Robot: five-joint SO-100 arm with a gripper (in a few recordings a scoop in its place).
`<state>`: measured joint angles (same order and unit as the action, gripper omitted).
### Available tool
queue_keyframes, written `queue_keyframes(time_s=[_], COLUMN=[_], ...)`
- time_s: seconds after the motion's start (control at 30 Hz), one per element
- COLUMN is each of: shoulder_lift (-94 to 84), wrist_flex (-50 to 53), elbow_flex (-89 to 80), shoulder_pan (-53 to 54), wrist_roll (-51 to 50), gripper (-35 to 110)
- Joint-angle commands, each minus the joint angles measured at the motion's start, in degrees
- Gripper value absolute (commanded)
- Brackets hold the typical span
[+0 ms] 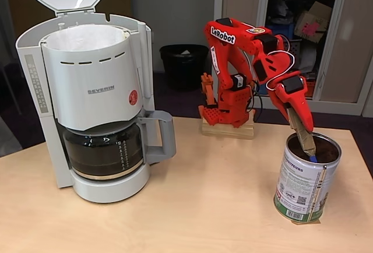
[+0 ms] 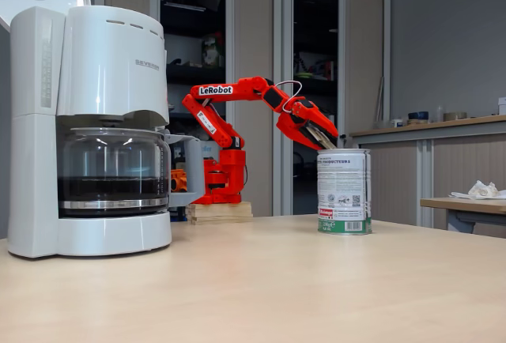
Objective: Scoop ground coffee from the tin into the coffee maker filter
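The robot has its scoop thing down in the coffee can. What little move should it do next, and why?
Probably work the tool into the coffee and close the gripper before lifting. Its tip is already down inside the open tin, where the ground coffee lies, and the coffee maker stands across the table with its lid up and a paper filter waiting. Whether the scoop is full, I cannot tell.

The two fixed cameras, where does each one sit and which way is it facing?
A fixed view: raised in front of the table, looking down and across; whole red arm shows, gripper dipped into the tin.
Another fixed view: near tabletop height, looking level across the table; the arm reaches right, gripper at the tin's rim.
Shared: the coffee maker at picture left with lid up, the arm's wooden base, the tin at picture right.
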<state>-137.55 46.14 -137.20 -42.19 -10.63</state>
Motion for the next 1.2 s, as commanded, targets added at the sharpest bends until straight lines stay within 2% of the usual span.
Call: queue_keyframes(time_s=[0.0,0.73,1.17], shoulder_lift=[-1.1,4.3,2.8], wrist_flex=[0.9,5.5,7.2], elbow_flex=[1.0,10.5,8.9], shoulder_pan=[-0.5,0.7,0.6], wrist_roll=[-0.4,-0.1,-1.1], gripper=[13,12,12])
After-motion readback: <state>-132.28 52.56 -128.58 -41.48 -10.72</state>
